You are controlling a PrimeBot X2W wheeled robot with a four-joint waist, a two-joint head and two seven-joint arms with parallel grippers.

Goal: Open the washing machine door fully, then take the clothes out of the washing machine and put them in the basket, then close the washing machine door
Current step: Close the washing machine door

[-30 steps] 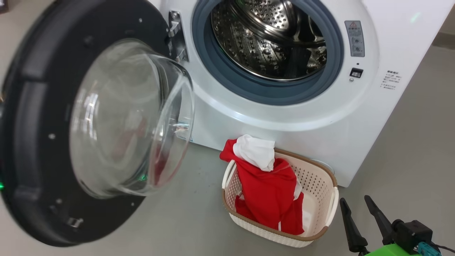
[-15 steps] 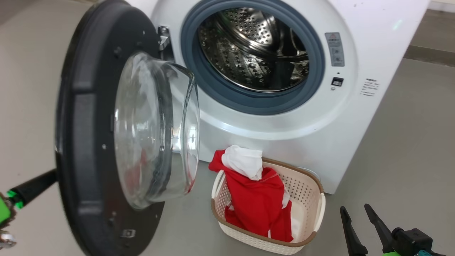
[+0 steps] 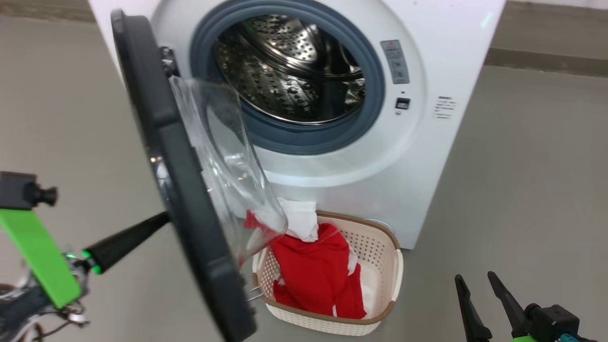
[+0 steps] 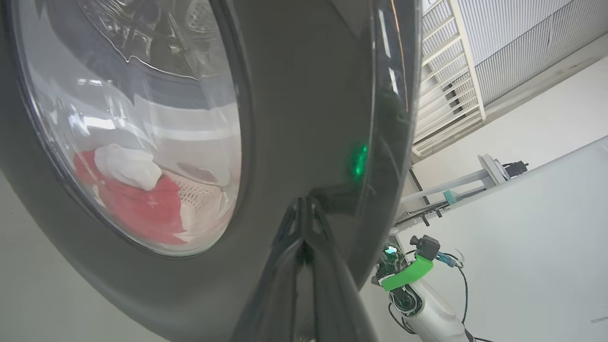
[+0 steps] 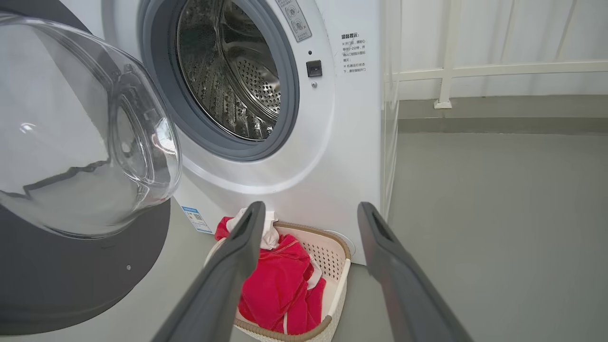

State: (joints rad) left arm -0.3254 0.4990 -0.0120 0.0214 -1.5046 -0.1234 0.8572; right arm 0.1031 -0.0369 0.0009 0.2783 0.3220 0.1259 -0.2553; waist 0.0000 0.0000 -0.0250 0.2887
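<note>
The washing machine (image 3: 427, 156) stands with its steel drum (image 3: 289, 71) showing no clothes. The washing machine door (image 3: 183, 190) is half swung, edge-on in the head view, its glass bowl (image 3: 223, 156) facing the opening. My left gripper (image 3: 159, 221) is shut, its tip (image 4: 304, 204) pressed against the door's glossy black outer face (image 4: 304, 118). The clothes (image 3: 313, 275), red with a white piece on top, lie in the cream basket (image 3: 375, 247) on the floor before the machine. My right gripper (image 3: 475, 276) hangs open and holds nothing, right of the basket (image 5: 327, 256).
Grey floor surrounds the machine, with open room to its right (image 3: 532, 190). A white railing (image 5: 446, 71) and wall stand behind it. The door's bowl (image 5: 85, 142) overhangs the basket's left end. My right arm's green-marked wrist (image 4: 408, 275) shows past the door's edge.
The door has swung from wide open toward the machine, now edge-on. My left gripper has come into view behind it, pushing on its outer face. The head camera has shifted too.
</note>
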